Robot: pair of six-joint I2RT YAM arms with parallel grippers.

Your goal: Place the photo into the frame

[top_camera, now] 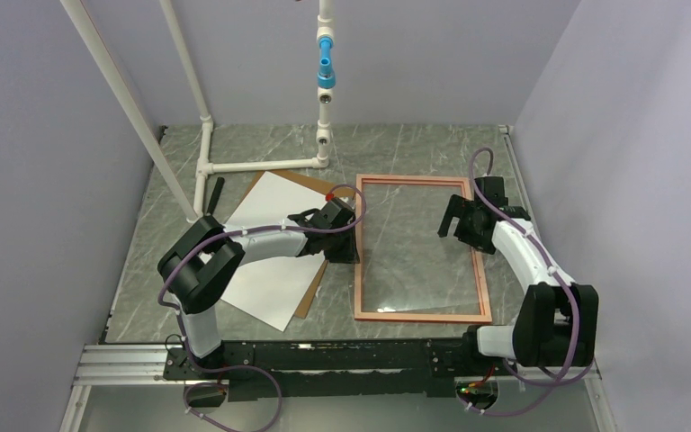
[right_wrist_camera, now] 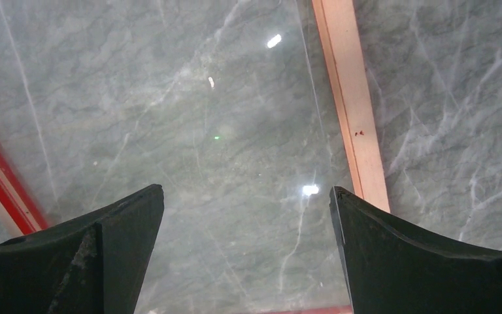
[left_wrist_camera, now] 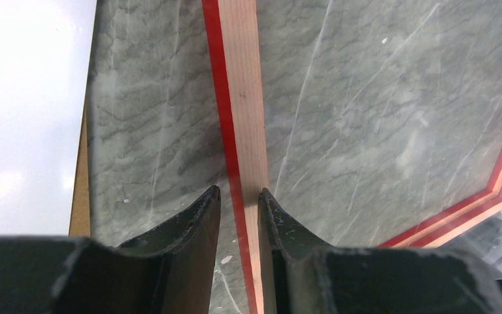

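Now clamping the frame [top_camera: 421, 315] by its left rail with the left gripper [left_wrist_camera: 238, 196], fingers [left_wrist_camera: 196, 226] pressed to both edges. Lying flat right of centre, pale wood up, clear pane [top_camera: 418, 243] inside. Hanging over that pane with right gripper [right_wrist_camera: 247, 193] spread wide, holding nothing. Resting white-side-up on brown backing board [top_camera: 309, 292], left of centre: photo [top_camera: 265, 283].

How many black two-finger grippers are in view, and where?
2. The left gripper pinches the left bar of the red and pale wood picture frame; the right gripper hangs open above the clear glossy pane inside it. None seems hidden.
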